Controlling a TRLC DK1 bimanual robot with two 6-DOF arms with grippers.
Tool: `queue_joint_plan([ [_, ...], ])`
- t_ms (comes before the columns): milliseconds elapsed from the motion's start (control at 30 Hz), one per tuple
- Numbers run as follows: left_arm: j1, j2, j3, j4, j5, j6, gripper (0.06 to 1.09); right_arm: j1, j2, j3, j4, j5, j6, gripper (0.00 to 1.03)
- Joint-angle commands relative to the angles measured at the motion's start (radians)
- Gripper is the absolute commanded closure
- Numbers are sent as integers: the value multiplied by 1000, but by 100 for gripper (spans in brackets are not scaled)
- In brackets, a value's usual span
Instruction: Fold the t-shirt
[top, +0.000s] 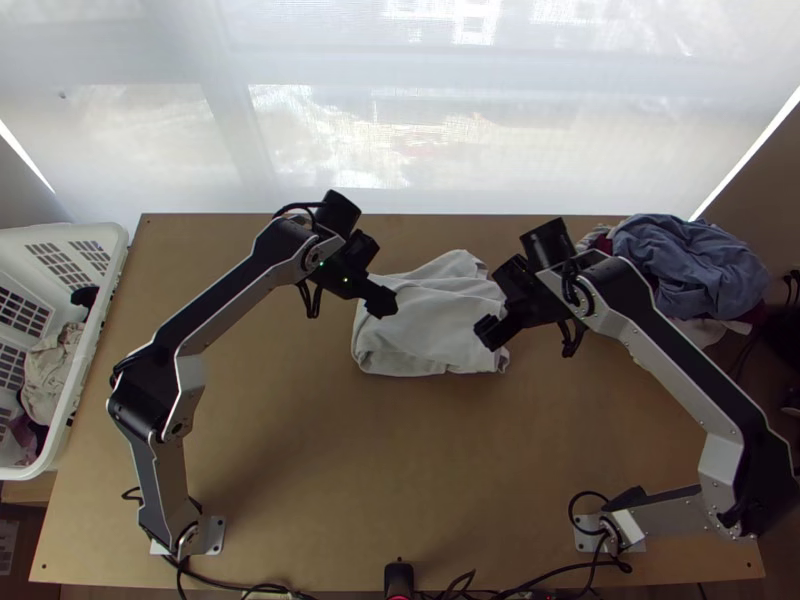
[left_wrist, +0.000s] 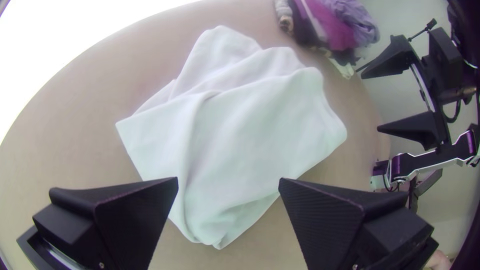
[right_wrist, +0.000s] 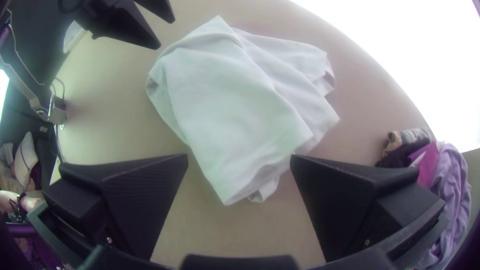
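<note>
Taking twelve o'clock as the window side of the top view, we have our left gripper (top: 381, 302) over the shirt's ten o'clock side. Its two fingers stand wide apart, with nothing between them. Our right gripper (top: 487, 330) is over the shirt's edge between three and four o'clock, its fingers likewise spread and empty.

Beneath and between them we see the white t-shirt (top: 430, 320) lying on the table (top: 300, 450), doubled over on itself into a compact, rough bundle. Its six o'clock edge runs fairly straight. Towards twelve and one o'clock the layers step out unevenly, and a loose flap (top: 459, 264) juts past the rest. A long crease (left_wrist: 192, 135) crosses the cloth, and at one corner the layers look bunched.

We judge the folding to be well along but unfinished: the shirt is gathered into several layers, yet it isn't a neat rectangle. What's left, as we read it, is to bring that loose flap in, even up the sides and press the creases flat. We can't tell how the inner layers or sleeves lie. Gripping only the top layer could pull the bundle open, so we'd want both grippers to take the stacked edges together.

Farther out, we have a heap of clothes (top: 690, 265) at two o'clock and a white basket (top: 60, 232) towards nine.
</note>
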Motion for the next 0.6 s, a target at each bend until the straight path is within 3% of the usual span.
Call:
queue_joint_plan([
  [0,27,15,-93,45,-24,22,10,129,158,33,80,0,-17,8],
  [200,-5,90,-76,68,-62,22,10,186,279,24,151,0,-20,8],
  [567,23,169,-75,69,-88,48,10,149,455,18,243,0,-20,8],
])
